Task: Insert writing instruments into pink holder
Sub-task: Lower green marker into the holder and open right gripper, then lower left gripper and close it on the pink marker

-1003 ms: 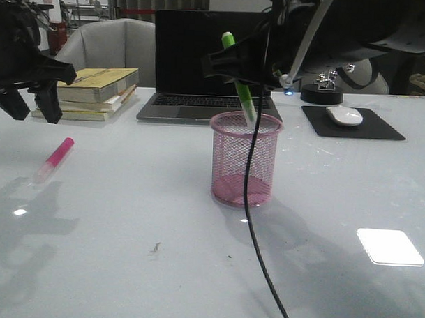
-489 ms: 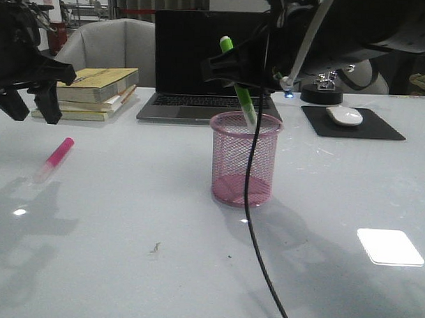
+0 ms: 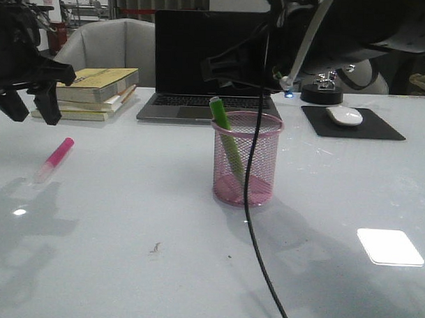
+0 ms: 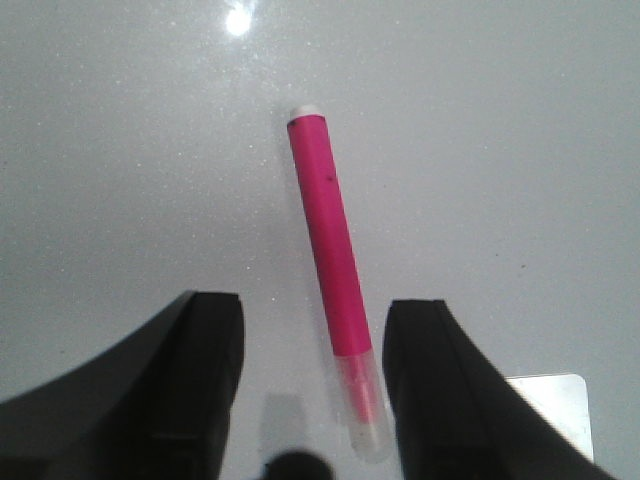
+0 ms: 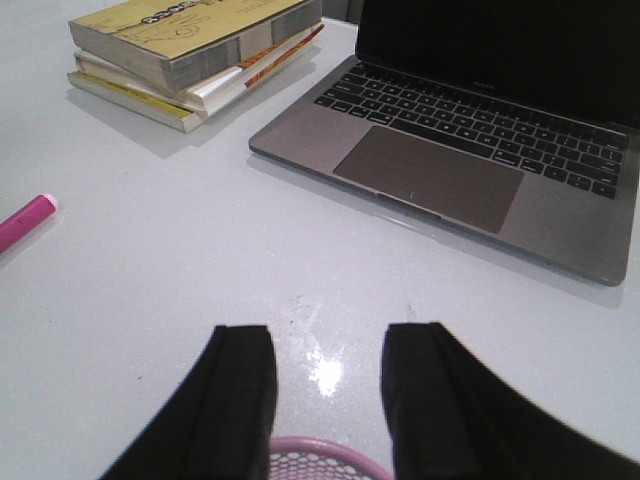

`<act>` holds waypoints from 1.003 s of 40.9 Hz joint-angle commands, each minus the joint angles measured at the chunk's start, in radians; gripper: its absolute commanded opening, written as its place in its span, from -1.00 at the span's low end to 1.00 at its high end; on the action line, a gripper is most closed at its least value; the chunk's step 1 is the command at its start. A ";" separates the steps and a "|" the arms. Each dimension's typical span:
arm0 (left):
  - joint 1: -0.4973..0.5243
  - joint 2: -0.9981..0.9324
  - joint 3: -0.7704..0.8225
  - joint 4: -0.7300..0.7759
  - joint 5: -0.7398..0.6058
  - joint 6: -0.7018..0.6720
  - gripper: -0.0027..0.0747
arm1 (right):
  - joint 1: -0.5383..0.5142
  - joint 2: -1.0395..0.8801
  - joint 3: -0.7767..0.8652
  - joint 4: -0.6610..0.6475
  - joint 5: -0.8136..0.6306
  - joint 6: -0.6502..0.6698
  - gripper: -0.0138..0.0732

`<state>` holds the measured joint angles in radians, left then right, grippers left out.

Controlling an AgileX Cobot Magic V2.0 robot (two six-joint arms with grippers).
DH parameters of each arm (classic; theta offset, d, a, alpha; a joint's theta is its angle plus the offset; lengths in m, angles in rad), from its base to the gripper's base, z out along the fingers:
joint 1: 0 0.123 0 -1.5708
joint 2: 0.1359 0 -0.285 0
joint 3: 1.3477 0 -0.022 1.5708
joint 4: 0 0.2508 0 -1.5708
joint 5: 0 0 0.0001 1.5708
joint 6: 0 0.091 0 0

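Right gripper (image 5: 325, 395) hangs just above the holder (image 3: 245, 159) with jaws apart and empty, the green marker (image 3: 227, 144) leaning inside, while left gripper (image 4: 310, 400), also parted, hovers above the pink marker (image 4: 335, 280) left of the holder, likely to grab it.

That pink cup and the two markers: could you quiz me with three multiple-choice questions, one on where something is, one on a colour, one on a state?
1. Where is the pink marker?
A. Lying on the table
B. Standing in the cup
C. On top of the books

2. What colour is the marker inside the pink cup?
A. Blue
B. Green
C. Orange

3. How is the right gripper?
A. Shut on a marker
B. Shut on the cup's rim
C. Open, holding nothing

Answers: 1 A, it lies flat on the table, away from the cup. 2 B, the green marker leans inside the mesh. 3 C, its fingers stand apart above the cup with nothing between them.
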<state>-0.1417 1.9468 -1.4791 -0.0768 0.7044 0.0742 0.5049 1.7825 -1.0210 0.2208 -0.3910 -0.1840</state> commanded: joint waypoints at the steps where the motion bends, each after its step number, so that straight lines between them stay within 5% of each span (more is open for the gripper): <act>1: 0.001 -0.056 -0.032 -0.003 -0.033 -0.006 0.09 | 0.000 -0.053 -0.026 -0.020 -0.127 -0.008 0.21; 18: 0.001 -0.056 -0.032 -0.003 -0.029 -0.006 0.09 | 0.000 -0.131 -0.031 -0.020 -0.216 -0.008 0.21; 32: 0.001 -0.055 -0.032 -0.072 -0.037 -0.006 0.09 | -0.090 -0.390 -0.131 -0.020 0.398 -0.009 0.21; 41: 0.001 -0.007 -0.051 -0.096 -0.020 -0.008 0.09 | -0.125 -0.473 -0.131 -0.020 0.519 -0.009 0.21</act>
<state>-0.1417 1.9687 -1.4896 -0.1454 0.7109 0.0742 0.3852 1.3551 -1.1121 0.2129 0.1803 -0.1840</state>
